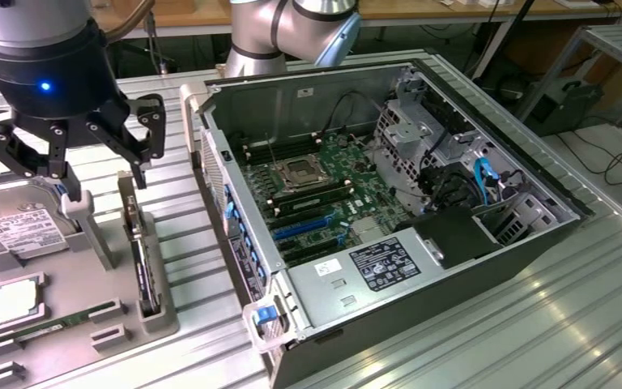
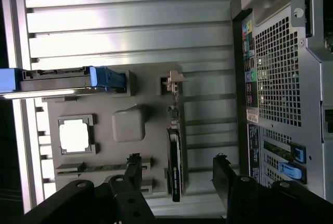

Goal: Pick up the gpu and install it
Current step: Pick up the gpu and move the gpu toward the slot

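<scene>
Gripper (image 2: 177, 174) hangs wide open, empty, over the gpu (image 2: 175, 154), which stands on edge in the holder (image 1: 74, 304), nine o'clock from the case (image 1: 322, 105). Thin, stiff, probably fragile; I would pinch its flat faces.

No words or numbers can be read. The hard drive (image 1: 19, 228) has a white label. The metal box (image 1: 338, 284) in the near corner of the computer case (image 1: 419, 316) has a black-and-white label (image 1: 385, 264). The print on both is too small to read.
</scene>
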Action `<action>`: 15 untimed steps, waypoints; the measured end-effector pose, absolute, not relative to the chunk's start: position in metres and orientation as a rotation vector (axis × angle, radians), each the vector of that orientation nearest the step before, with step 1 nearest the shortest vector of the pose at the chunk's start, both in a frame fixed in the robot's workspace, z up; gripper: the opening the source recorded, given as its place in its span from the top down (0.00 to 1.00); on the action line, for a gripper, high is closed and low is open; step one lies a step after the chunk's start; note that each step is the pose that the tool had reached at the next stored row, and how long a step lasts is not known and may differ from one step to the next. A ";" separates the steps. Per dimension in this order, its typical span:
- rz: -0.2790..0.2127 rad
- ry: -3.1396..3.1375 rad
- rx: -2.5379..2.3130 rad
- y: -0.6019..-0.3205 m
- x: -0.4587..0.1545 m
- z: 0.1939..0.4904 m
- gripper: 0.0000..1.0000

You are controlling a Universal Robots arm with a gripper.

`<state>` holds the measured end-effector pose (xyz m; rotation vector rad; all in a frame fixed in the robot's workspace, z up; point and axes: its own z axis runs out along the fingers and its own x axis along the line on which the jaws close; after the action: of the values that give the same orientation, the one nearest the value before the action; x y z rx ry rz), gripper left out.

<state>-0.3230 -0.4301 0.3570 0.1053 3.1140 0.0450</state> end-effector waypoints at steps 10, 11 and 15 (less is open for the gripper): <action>0.045 3.114 0.105 -0.434 -0.323 0.350 0.34; 0.045 3.114 0.105 -0.434 -0.323 0.350 0.34; 0.045 3.115 0.105 -0.436 -0.322 0.347 0.34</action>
<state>-0.3224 -0.4359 0.3470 0.1054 3.1148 0.0451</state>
